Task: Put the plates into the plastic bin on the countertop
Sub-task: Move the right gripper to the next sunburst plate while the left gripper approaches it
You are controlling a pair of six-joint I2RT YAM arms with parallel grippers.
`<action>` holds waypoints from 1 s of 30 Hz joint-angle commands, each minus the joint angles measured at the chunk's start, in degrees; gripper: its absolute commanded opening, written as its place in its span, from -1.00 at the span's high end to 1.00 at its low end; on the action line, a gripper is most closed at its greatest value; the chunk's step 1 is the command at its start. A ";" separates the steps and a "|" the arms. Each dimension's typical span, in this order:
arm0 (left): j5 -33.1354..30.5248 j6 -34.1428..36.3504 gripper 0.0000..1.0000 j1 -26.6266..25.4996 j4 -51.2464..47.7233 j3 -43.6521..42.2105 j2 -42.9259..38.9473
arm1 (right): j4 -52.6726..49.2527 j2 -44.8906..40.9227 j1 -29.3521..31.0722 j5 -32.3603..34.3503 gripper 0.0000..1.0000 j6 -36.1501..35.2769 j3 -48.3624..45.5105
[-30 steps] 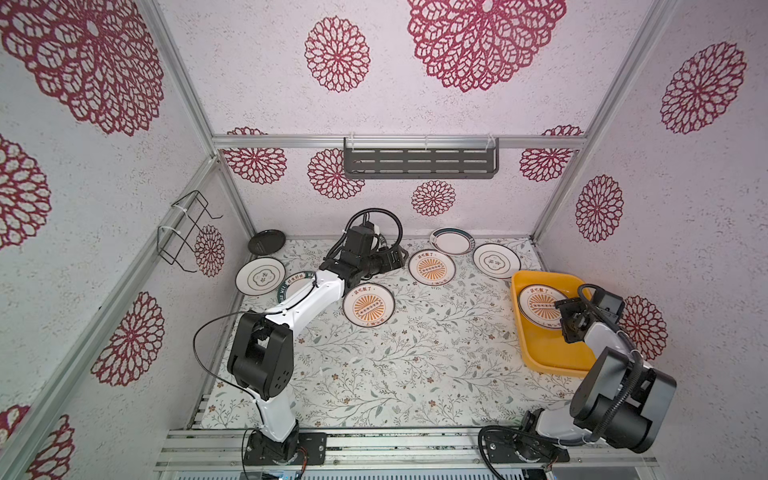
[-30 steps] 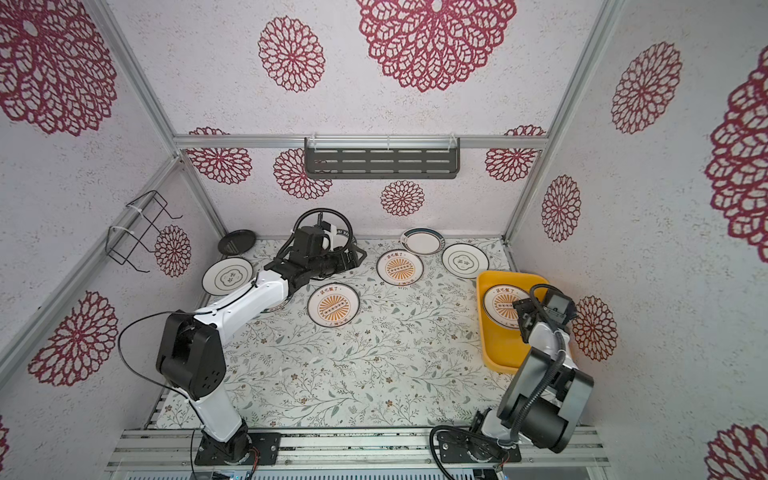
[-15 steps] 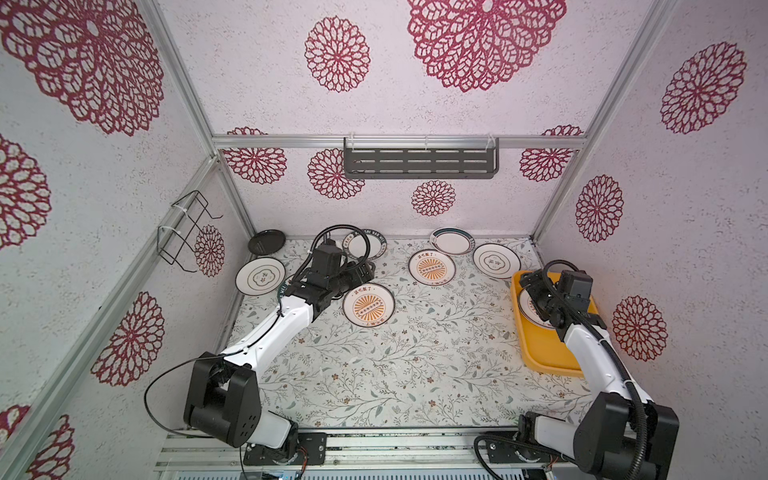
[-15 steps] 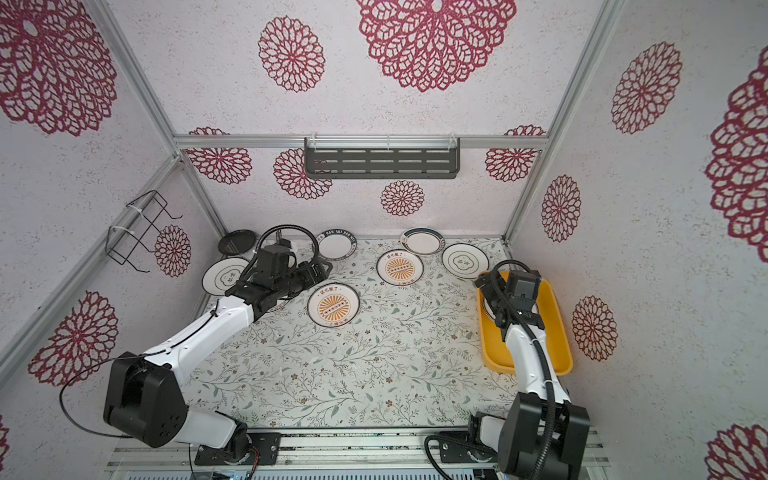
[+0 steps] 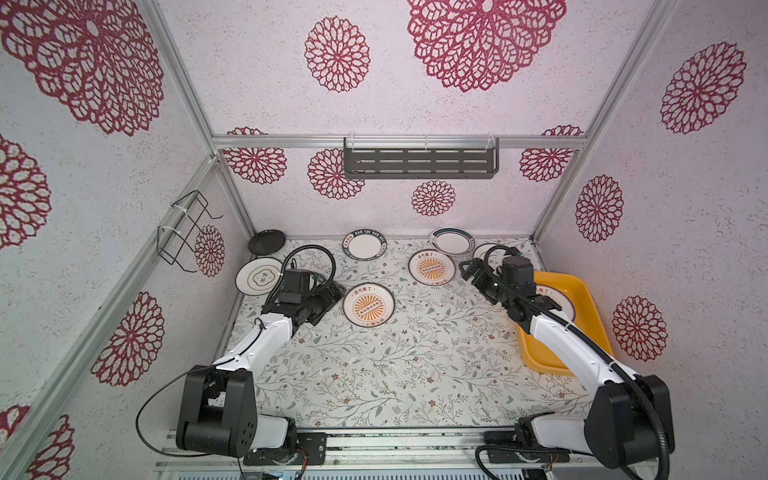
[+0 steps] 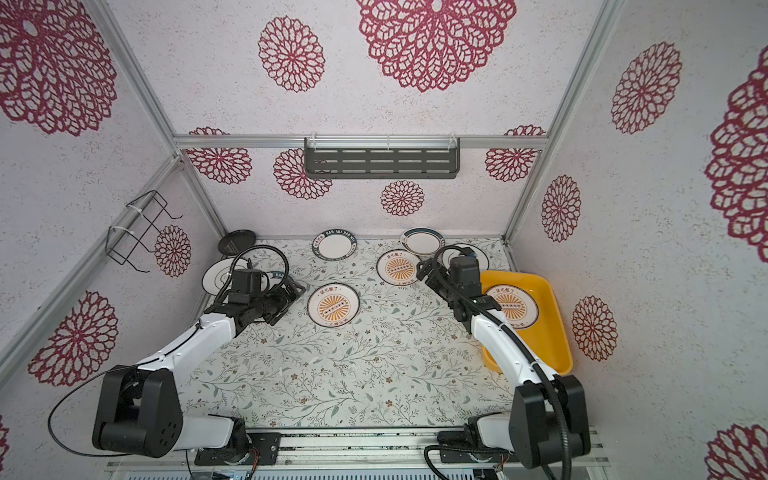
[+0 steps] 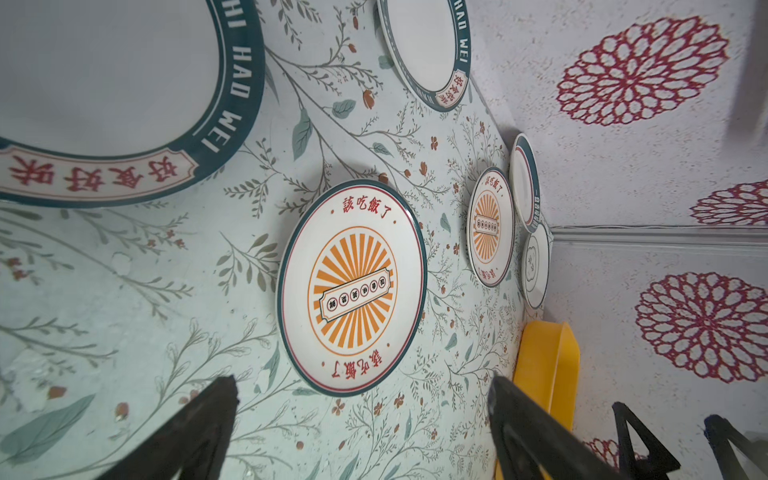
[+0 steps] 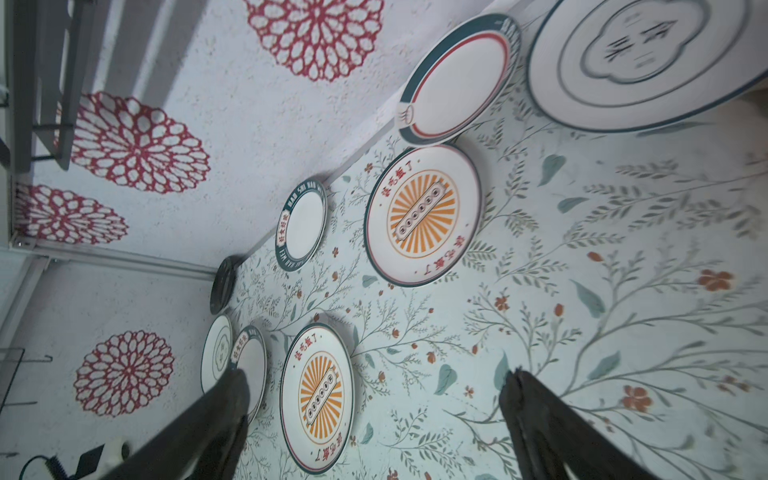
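gaping wide: left gripper [image 7: 361, 384], right gripper [image 8: 376, 374] (both hold nothing).

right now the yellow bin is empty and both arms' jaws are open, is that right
Not quite: the plastic bin is not empty. A sunburst plate lies in it, as a top view shows. Both arms' jaws are open, as you say.

I read white "HAO WEI" and red "好食好味" on the teal-rimmed plate [image 7: 232, 104]. On the sunburst plate [image 7: 352, 287] I read red "該吃飯了", written twice.
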 commanded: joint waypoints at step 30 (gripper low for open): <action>12.58 -2.39 -0.36 2.30 18.05 0.54 25.47 | 0.83 21.25 12.29 -4.08 -0.98 -4.35 17.99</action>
